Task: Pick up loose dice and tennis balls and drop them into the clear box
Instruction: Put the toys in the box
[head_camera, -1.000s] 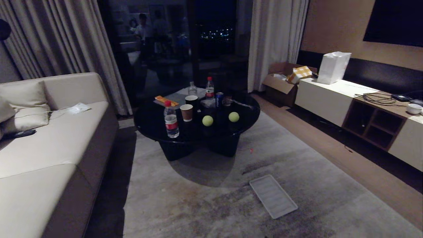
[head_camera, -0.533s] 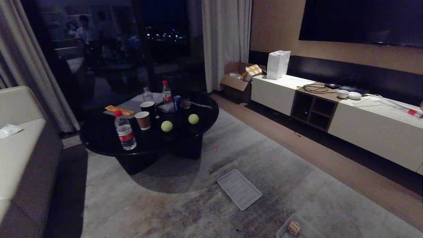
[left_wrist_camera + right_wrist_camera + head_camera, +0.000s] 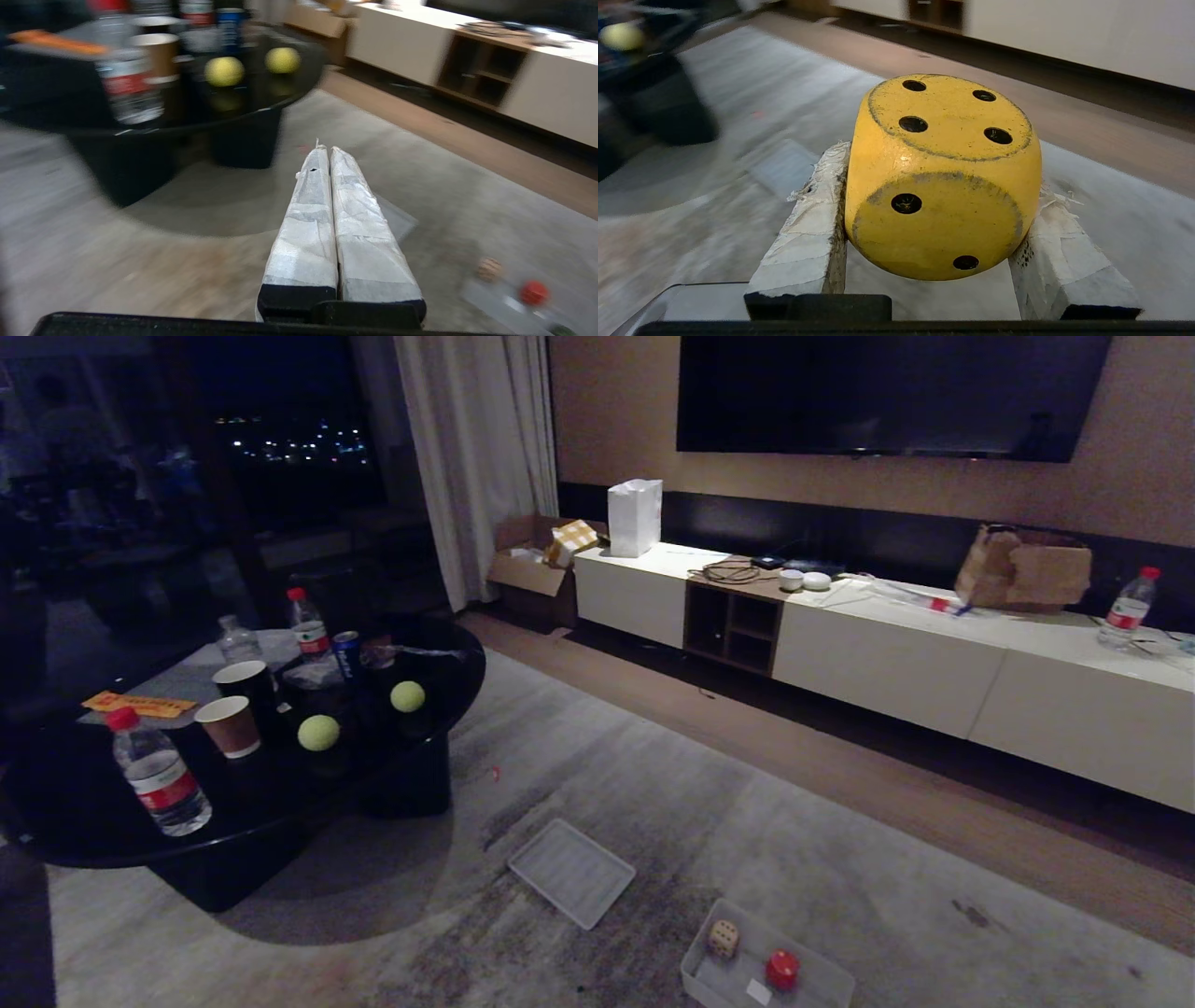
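Dice come first in the head view: a beige die (image 3: 722,939) and a red die (image 3: 781,970) already lie in the clear box (image 3: 693,980) on the carpet, near and right. Two tennis balls (image 3: 318,732) wait on the black desk (image 3: 56,831) at far left, among bottles and paper cups (image 3: 230,726). A flat ribbed lid (image 3: 571,872) lies on the carpet between desk and box. Neither arm shows here.

Left wrist view: the left hand (image 3: 324,150) is clenched on nothing, pointing toward the desk.

Right wrist view: the right hand (image 3: 941,154) is grasping a yellow die (image 3: 942,176) between both fingers, above the carpet. Judging from this, the die should be carried fully over the box before release; the lid lies close by.
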Tool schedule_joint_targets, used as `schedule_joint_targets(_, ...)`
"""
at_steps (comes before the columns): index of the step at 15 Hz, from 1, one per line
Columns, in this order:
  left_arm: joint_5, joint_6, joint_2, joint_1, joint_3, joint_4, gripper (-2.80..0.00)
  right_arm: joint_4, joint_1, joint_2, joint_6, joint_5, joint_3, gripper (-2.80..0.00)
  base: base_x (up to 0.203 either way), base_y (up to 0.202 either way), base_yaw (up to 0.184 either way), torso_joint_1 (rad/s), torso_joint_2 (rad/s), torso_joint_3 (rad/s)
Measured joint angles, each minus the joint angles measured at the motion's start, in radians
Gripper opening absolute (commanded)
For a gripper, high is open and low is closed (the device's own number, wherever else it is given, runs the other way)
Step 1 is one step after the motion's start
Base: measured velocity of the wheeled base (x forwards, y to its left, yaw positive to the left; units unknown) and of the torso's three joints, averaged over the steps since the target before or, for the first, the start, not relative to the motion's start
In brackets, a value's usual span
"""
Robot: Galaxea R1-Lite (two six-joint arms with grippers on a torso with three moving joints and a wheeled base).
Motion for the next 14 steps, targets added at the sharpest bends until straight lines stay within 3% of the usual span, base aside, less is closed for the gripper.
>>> schedule_joint_targets(5,0.000,0.000,0.000,0.000,0.000,0.000,-2.80,0.000,0.000,0.000,-0.002,0.000,0.000,-2.80,0.002,0.006,-0.140,0.003,0.00,0.003)
schedule_joint_targets(9,0.001,-0.003,0.000,0.000,0.000,0.000,-2.80,0.000,0.000,0.000,-0.002,0.000,0.000,-2.80,0.000,0.000,0.000,0.000,0.00,0.000)
schedule_joint_targets(14,0.003,-0.009,0.000,0.000,0.000,0.000,-2.80,0.000,0.000,0.000,-0.002,0.000,0.000,-2.80,-0.144,-0.001,-0.002,0.002,0.00,0.002)
